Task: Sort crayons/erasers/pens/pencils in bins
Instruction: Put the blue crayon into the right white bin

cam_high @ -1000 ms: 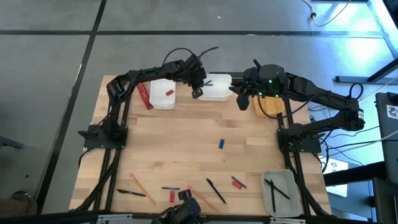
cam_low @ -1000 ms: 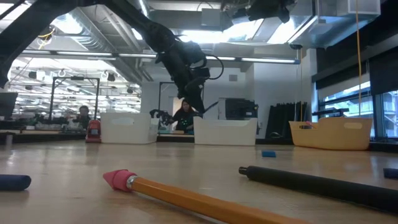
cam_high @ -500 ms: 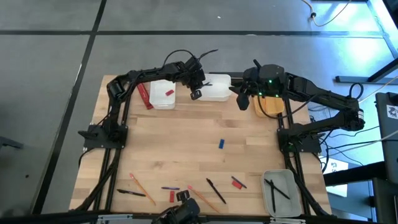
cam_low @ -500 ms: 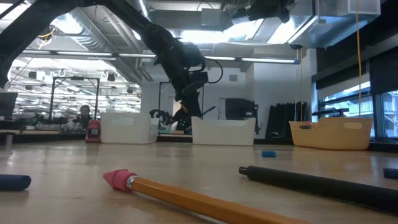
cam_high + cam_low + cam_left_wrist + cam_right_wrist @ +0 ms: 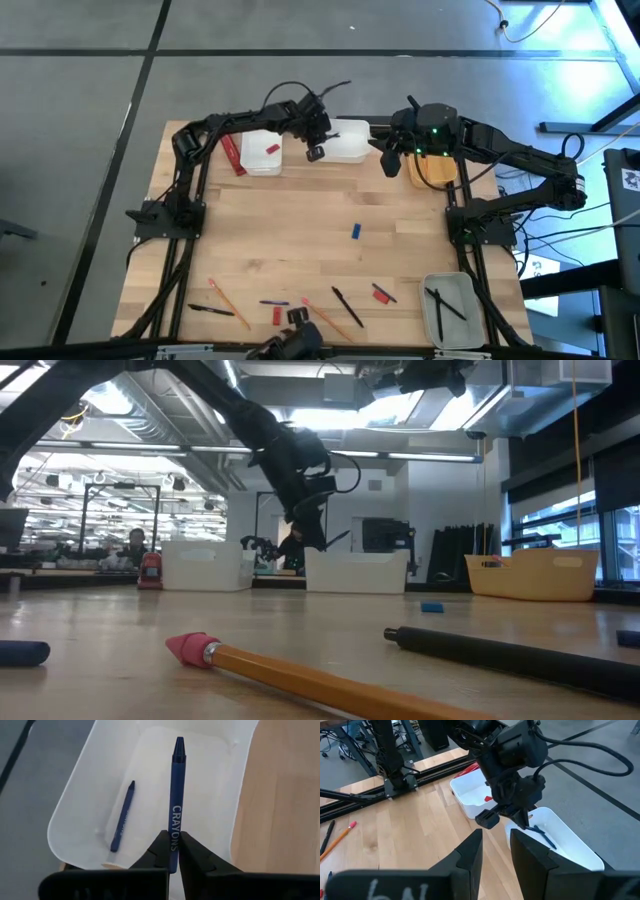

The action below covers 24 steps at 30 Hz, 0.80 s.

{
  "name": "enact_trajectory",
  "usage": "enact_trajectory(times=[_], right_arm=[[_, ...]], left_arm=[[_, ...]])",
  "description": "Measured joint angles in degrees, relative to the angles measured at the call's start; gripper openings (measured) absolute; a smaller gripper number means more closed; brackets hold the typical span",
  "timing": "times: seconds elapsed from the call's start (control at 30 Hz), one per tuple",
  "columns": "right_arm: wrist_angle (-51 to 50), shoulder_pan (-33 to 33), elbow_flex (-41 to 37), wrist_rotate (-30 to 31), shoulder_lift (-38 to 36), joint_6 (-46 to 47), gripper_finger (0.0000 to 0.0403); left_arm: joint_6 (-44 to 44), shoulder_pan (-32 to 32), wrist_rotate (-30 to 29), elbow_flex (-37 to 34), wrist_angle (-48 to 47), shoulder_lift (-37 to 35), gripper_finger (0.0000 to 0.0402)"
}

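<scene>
Pale wooden planks (image 5: 300,220) make up the tabletop under both my arms. My left gripper (image 5: 172,851) hangs over the wider white rounded plastic bin (image 5: 90,805), its fingers (image 5: 156,851) pinching a dark blue crayon (image 5: 176,795) by its lower end, tip pointing away from me. Beneath it, inside that bin, lies a second, thinner blue crayon (image 5: 123,816). Just beside my left gripper sits the narrower white plastic bin (image 5: 258,152) holding a small red piece (image 5: 272,149). My right gripper (image 5: 495,847) hovers beside the yellow-orange bin (image 5: 432,170), fingers apart, holding nothing.
</scene>
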Motion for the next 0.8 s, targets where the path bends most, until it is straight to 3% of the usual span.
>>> enact_trajectory(times=[0.37,0.57,0.8], right_arm=[[0.0,0.0,0.0,0.0,0.0,0.0,0.0101],[0.0,0.0,0.0,0.0,0.0,0.0,0.0101],[0.0,0.0,0.0,0.0,0.0,0.0,0.0101]], left_arm=[[1.7,-0.8,-0.6,0.0,0.0,0.0,0.0068],[1.1,-0.9,-2.4,0.0,0.0,0.0,0.0071],[-7.0,-0.9,-1.5,0.0,-0.3,-2.2,0.0069]])
